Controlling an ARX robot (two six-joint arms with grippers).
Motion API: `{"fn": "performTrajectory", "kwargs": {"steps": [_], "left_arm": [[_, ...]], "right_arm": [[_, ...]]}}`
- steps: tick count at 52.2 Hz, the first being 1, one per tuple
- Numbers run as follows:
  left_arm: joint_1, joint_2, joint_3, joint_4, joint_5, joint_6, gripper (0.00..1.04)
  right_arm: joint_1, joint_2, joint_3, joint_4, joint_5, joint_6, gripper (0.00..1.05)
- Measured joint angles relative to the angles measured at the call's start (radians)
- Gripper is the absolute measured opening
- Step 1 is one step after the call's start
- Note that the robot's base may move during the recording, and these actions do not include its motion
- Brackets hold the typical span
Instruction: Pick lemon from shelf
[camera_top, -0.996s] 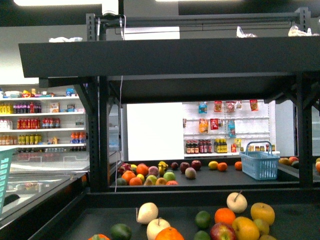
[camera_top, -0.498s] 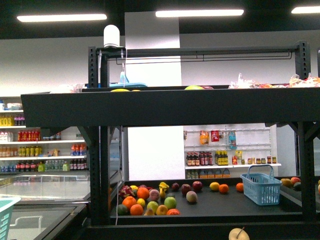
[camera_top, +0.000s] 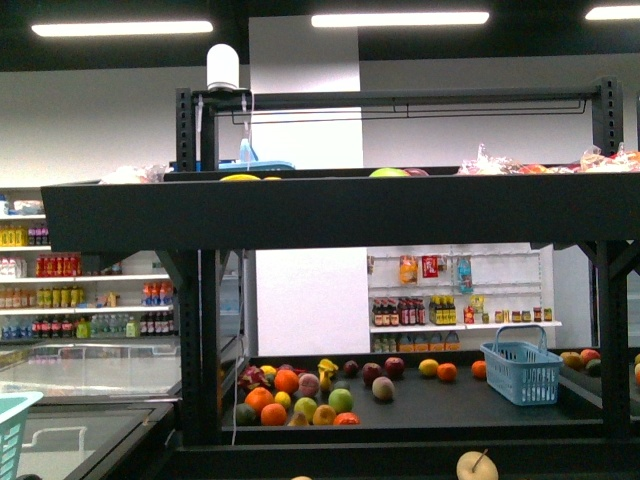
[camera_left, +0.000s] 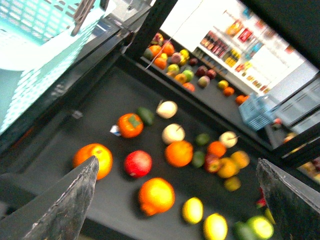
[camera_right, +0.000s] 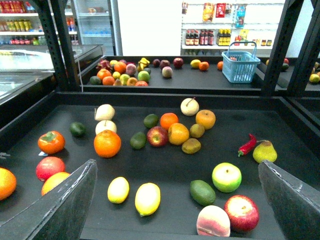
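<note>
Front view showed only the shelf (camera_top: 350, 210), no arms. Left wrist: the left gripper (camera_left: 176, 161) gaped wide; the lemon (camera_left: 215, 226) lay near the shelf's front lip. Right wrist: the right gripper (camera_right: 176, 163) gaped too. It would best descend squarely across the lemon's short axis.

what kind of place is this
Probably a grocery shop, or a mock-up of one: a black tiered shelf holding loose fruit, white shelving stocked with bottles behind it, and a blue shopping basket on a tray.
</note>
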Motion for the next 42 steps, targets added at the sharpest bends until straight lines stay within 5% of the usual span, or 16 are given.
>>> {"fn": "performTrajectory", "kwargs": {"steps": [6, 17, 42], "left_arm": [[0.109, 0.276, 0.174, 0.127, 0.117, -0.245, 0.97], [0.264, 0.668, 0.447, 0.163, 0.149, -0.533, 0.97], [0.353, 1.172, 0.894, 0.169, 0.119, -0.684, 0.97]], "right_arm": [[0.0, 0.0, 0.0, 0.0, 0.0, 0.0, 0.97], [0.0, 0.0, 0.0, 0.0, 0.0, 0.0, 0.97], [0.0, 0.0, 0.0, 0.0, 0.0, 0.0, 0.97]]}}
